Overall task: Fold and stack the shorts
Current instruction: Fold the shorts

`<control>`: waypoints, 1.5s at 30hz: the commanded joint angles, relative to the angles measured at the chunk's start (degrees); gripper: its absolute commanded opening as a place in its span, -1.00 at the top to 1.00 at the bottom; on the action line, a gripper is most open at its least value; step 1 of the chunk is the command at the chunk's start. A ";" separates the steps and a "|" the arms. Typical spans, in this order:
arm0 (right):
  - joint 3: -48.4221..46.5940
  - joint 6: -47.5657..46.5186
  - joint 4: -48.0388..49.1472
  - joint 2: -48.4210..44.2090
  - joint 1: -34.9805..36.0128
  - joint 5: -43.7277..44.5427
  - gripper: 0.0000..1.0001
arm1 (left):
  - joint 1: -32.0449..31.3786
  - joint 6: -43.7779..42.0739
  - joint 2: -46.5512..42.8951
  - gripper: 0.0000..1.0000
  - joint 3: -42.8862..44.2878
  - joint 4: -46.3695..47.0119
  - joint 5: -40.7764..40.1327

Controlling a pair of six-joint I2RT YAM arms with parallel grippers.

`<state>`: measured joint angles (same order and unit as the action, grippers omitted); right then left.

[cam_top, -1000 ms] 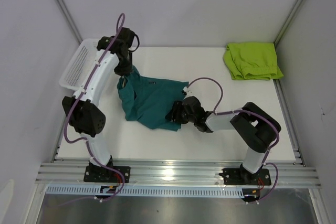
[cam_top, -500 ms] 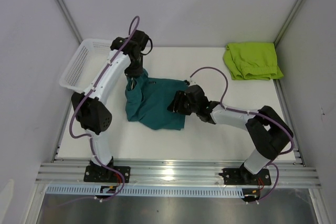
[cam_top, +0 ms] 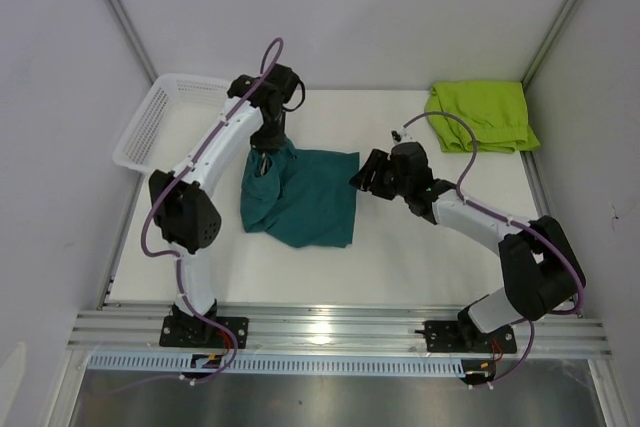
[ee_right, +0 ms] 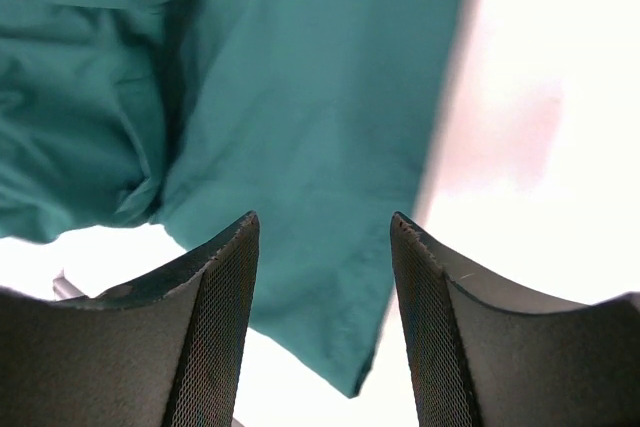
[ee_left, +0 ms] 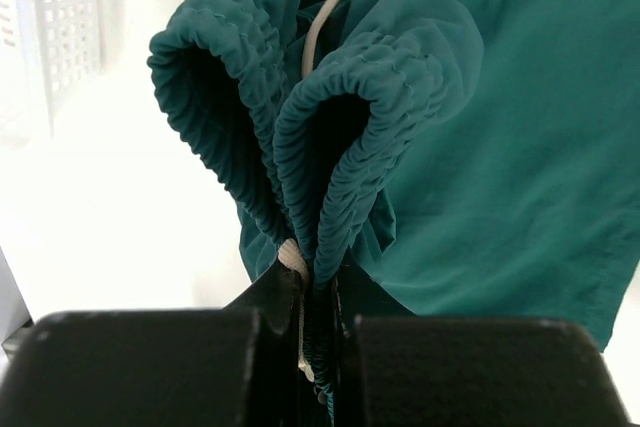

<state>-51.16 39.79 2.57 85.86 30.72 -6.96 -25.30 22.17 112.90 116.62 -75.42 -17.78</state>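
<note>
The dark teal shorts lie spread on the white table, left of centre. My left gripper is shut on their gathered elastic waistband and white drawstring at the cloth's upper left corner. My right gripper is open and empty, hovering just past the shorts' upper right corner; in the right wrist view the teal leg lies below and between its fingers. The lime green shorts lie folded at the far right corner.
A white mesh basket stands at the far left edge of the table, also seen in the left wrist view. Grey walls enclose the table on three sides. Bare white tabletop lies right of the teal shorts.
My left gripper has carried the waistband to the right and away from the basket. My right gripper has let go of the teal cloth and drawn back up and right. The shorts lie flatter.
</note>
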 commanded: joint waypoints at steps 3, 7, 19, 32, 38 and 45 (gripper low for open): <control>2.55 -1.82 2.35 1.67 -1.89 -0.60 -0.14 | -1.95 1.82 -0.05 1.00 1.24 1.77 1.26; 2.29 -1.47 4.81 6.05 -2.59 -1.65 -0.13 | -2.12 2.00 0.56 1.00 1.59 1.94 1.61; -1.14 -1.12 7.62 13.89 -3.74 -5.16 -0.03 | -3.09 1.82 2.15 1.00 1.33 1.59 1.87; -0.61 -0.51 9.21 16.88 -3.12 -6.22 0.17 | -5.11 1.47 1.45 1.00 -1.92 3.17 2.66; -0.87 -0.59 9.30 17.76 -2.77 -6.13 0.25 | -6.34 1.29 2.06 1.00 -0.43 2.12 2.40; -1.14 -0.77 9.12 18.55 -1.80 -5.87 0.43 | -7.04 1.56 3.02 1.00 1.33 0.71 1.43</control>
<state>-50.43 39.13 10.57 103.50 28.21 -12.97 -31.64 23.05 115.74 115.00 -73.80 -15.92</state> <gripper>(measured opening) 0.291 0.058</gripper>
